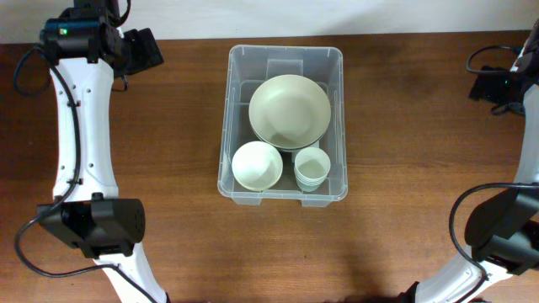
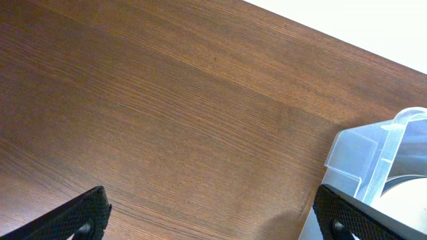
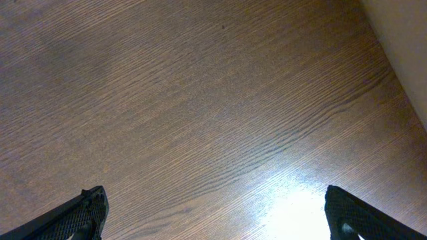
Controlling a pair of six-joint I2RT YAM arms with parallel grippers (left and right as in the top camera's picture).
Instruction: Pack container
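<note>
Clear container (image 1: 226,126) at the middle of the dark wood-grain table (image 1: 168,168), packed with a wide pale bowl (image 1: 289,109), a smaller white bowl (image 1: 257,164) and stacked cups (image 1: 312,167). Beyond the table's far edge, a pale wall (image 1: 253,17). Left gripper (image 2: 210,220) spread wide above the wood, near the container's corner. Right gripper (image 3: 217,217) likewise spread wide, well apart from the container, beside a glare patch (image 3: 293,213).

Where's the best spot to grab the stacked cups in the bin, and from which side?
Probably the rim of the stacked cups, coming straight down with one finger inside. They stand upright with the mouth up, and the container walls close around them block a sideways approach.
</note>
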